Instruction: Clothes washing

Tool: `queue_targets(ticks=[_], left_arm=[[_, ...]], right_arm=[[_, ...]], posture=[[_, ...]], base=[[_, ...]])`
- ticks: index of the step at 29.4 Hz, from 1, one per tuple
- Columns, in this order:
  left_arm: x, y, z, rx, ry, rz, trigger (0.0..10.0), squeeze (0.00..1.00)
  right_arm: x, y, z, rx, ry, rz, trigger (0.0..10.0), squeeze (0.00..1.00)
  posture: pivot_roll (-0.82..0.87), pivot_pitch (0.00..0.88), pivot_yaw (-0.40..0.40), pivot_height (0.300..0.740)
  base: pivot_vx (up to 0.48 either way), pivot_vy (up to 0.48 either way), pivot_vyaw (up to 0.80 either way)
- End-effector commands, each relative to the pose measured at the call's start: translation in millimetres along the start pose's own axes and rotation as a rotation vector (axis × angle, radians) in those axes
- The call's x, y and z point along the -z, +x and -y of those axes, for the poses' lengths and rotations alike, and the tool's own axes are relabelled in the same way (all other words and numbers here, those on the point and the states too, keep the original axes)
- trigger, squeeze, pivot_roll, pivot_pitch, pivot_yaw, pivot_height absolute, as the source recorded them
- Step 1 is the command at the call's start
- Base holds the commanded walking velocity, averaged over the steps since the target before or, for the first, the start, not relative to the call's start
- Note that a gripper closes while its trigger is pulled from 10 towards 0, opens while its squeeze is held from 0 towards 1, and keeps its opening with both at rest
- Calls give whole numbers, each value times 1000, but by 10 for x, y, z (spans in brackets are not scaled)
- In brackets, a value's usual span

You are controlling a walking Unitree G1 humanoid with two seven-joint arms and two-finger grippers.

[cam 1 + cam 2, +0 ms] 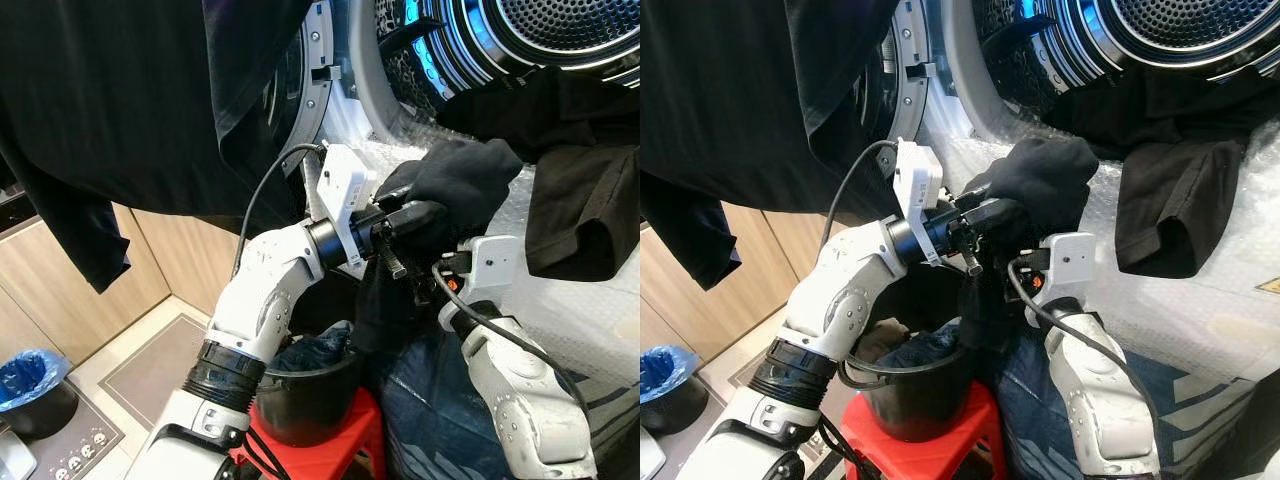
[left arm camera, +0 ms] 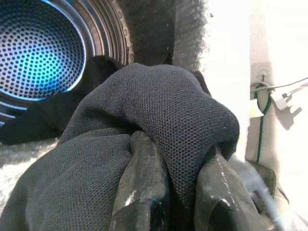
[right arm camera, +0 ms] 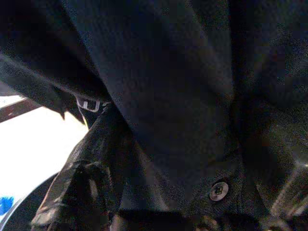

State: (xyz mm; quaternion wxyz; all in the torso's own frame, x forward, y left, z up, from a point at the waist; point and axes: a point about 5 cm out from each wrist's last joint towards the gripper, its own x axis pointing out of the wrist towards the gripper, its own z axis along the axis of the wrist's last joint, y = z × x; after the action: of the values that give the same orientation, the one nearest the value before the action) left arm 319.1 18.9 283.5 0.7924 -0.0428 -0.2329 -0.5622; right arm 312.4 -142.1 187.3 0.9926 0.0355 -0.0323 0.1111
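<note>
A black knit garment (image 1: 460,180) is bunched up in front of the washing machine's open drum (image 1: 560,30). My left gripper (image 1: 410,215) is shut on it, and in the left wrist view both fingers (image 2: 144,183) pinch a fold of the cloth. My right wrist (image 1: 490,265) sits just below the same garment, with my right gripper (image 3: 168,183) buried in dark cloth. A tail of the garment hangs down toward the black bucket (image 1: 310,400), which holds more dark laundry.
The bucket stands on a red stool (image 1: 330,450). Another black garment (image 1: 580,210) drapes over the drum's lip onto bubble wrap (image 1: 560,310). Dark cloth (image 1: 130,100) hangs at upper left. A blue-lined bin (image 1: 30,375) sits on the floor at left.
</note>
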Motion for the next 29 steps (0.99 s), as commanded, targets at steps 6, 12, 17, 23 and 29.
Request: queue_targets(ticks=[6,12,17,23,29], left_arm=[[-265,105,122,69,19,118,0,0],[-260,133,161,61,-1,114,8510,0],[-273,146,173,62,-17,112,10000,0],[-286,144,186,65,-34,111,10000,0],[-289,132,205,70,-51,111,10000,494]], right_arm=[[-41,51,47,26,44,41,9725,0],[-162,43,-93,-74,100,115,0,0],[-152,51,-86,-71,111,121,0,0],[-163,47,-49,-67,125,134,0,0],[-162,49,-46,-71,130,143,0,0]], posture=[[-126,0,121,740],[-116,0,117,740],[-115,0,118,740],[-114,0,119,740],[-107,0,117,740]], base=[[0,0,0],[0,0,0],[0,0,0],[0,0,0],[0,0,0]])
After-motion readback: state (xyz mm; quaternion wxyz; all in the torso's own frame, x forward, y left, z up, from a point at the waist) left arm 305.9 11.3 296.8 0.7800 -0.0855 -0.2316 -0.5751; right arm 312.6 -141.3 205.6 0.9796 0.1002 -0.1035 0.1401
